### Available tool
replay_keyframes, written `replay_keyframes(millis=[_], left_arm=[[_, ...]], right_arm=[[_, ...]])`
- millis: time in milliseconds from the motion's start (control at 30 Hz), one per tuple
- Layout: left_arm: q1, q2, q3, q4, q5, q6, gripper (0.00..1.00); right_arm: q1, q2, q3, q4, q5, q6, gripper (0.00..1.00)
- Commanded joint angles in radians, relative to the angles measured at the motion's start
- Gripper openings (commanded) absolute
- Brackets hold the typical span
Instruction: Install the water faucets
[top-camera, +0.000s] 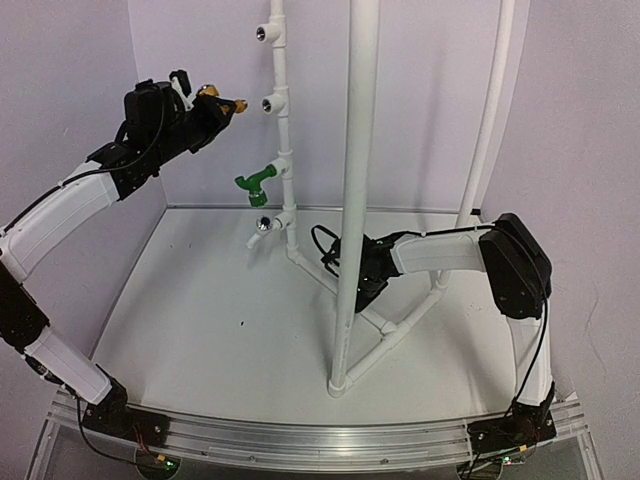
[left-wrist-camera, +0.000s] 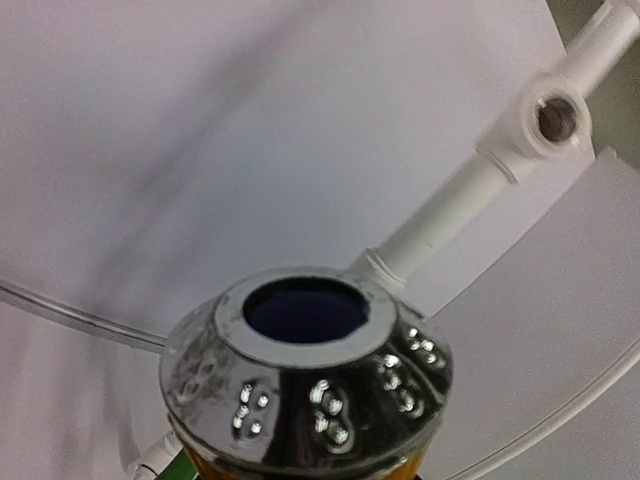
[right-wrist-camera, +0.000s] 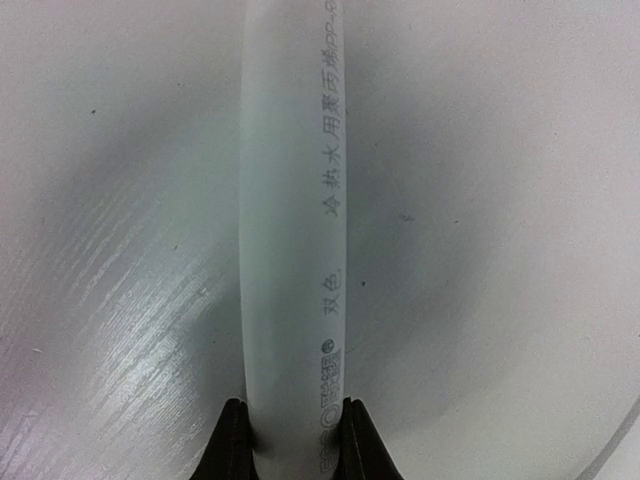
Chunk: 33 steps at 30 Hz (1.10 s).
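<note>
Nearest the arm bases, the right claw (right-wrist-camera: 290, 440) is clamped narrow on a low white pipe (right-wrist-camera: 290, 200) of the stand. Its two black fingertips press the pipe from either side, just above the table (top-camera: 200, 320). I judge it is there to steady the stand while the other arm works.

Further off and much higher, the left claw (top-camera: 215, 108) is closed on the brass tap (left-wrist-camera: 305, 380). Its own fingers are out of the wrist view. That view shows the tap's shiny round collar and dark bore, sticking out ahead of the claw. Ahead of the claw and near it, but not touching, is an open socket (top-camera: 268, 103) on the thin upright pipe (top-camera: 285, 140). The socket in the wrist view is probably this same one, though the angle makes that hard to confirm.

Below the left claw and beyond it, the green tap (top-camera: 257, 182) is already seated in its fitting on the upright pipe, spout down. Under that, a lower fitting (top-camera: 262, 224) holds a white tap, and a top one (top-camera: 262, 33) above claw height is bare.

So two taps look installed, and the step in hand is bringing the brass one to its socket. The next move calls for lining the tap's bore end square with the socket mouth, closing the gap, and then turning it in. The right claw should hold firm meanwhile so the stand does not twist.
</note>
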Motion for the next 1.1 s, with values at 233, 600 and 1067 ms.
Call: replay_keyframes(millis=[233,600,1067], left_arm=[[0.064,0.041,0.028,0.081,0.19,-0.44,0.0],[0.064,0.042,0.004,0.131,0.241,-0.504,0.0],[0.064,-0.046,-0.034,0.071,0.193,-0.472,0.0]], right_arm=[[0.048,0.019,-0.013,0.044,-0.082,-0.016,0.0],[0.094,-0.051,-0.12,0.041,-0.116,0.063,0.0],[0.09,-0.251,-0.147,0.054,-0.169,0.06,0.6]])
